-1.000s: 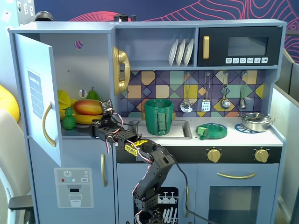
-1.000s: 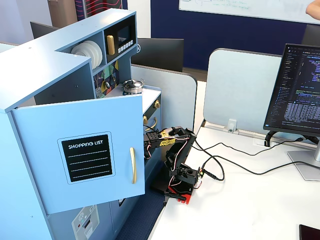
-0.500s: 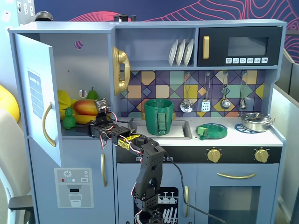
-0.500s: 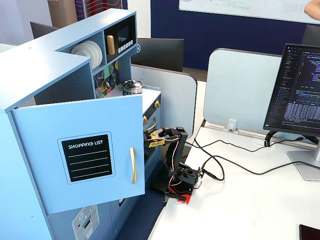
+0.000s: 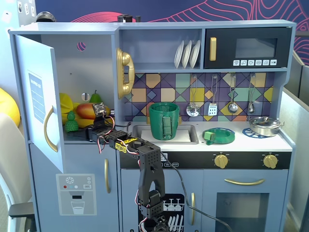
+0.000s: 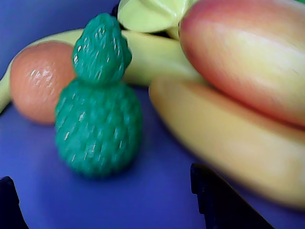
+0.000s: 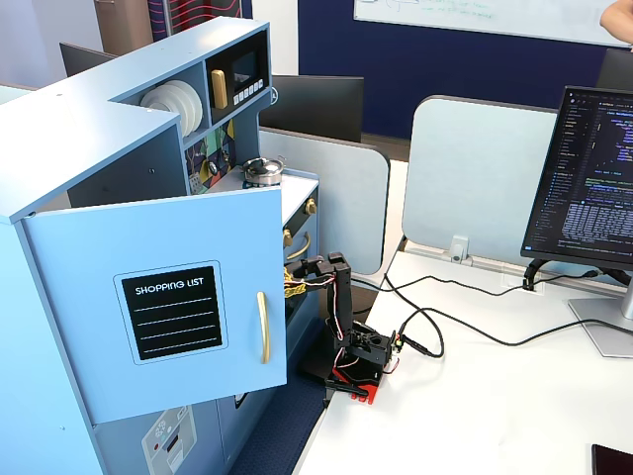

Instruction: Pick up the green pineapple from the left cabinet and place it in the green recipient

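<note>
The green pineapple (image 5: 71, 122) stands upright on the shelf of the left cabinet (image 5: 89, 72), whose door (image 5: 38, 101) is swung open. In the wrist view the pineapple (image 6: 97, 119) is just ahead of my gripper (image 6: 112, 205), slightly left of centre. The gripper is open and empty, with one dark fingertip (image 6: 7, 205) at the bottom left and the other fingertip (image 6: 219, 200) at the bottom right. From the front, the gripper (image 5: 87, 131) reaches into the cabinet just right of the pineapple. The green recipient (image 5: 164, 121) stands in the sink.
A mango (image 6: 248, 57), a banana (image 6: 228, 143), an orange fruit (image 6: 40, 81) and a pale green pear (image 6: 147, 14) crowd around the pineapple. A flat green lid (image 5: 218, 136) and a steel pot (image 5: 264, 125) sit on the counter. The open door (image 7: 173, 307) hides the gripper from the side.
</note>
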Controlling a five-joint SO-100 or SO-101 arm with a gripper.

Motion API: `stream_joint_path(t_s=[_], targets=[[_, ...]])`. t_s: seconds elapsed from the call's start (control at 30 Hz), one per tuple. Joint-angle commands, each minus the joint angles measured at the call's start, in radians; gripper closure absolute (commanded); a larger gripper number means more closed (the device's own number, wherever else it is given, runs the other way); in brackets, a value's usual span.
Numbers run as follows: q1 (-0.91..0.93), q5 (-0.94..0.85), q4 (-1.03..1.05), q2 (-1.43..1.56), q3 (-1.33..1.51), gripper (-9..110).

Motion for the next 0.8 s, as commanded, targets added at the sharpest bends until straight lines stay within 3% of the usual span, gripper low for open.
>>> stream_joint_path(t_s=[0.0, 0.77], targets=[[-0.017, -0.002, -0.078, -0.035, -0.135, 58], [-0.048, -0.072, -0.114, -0.256, -0.360, 57]])
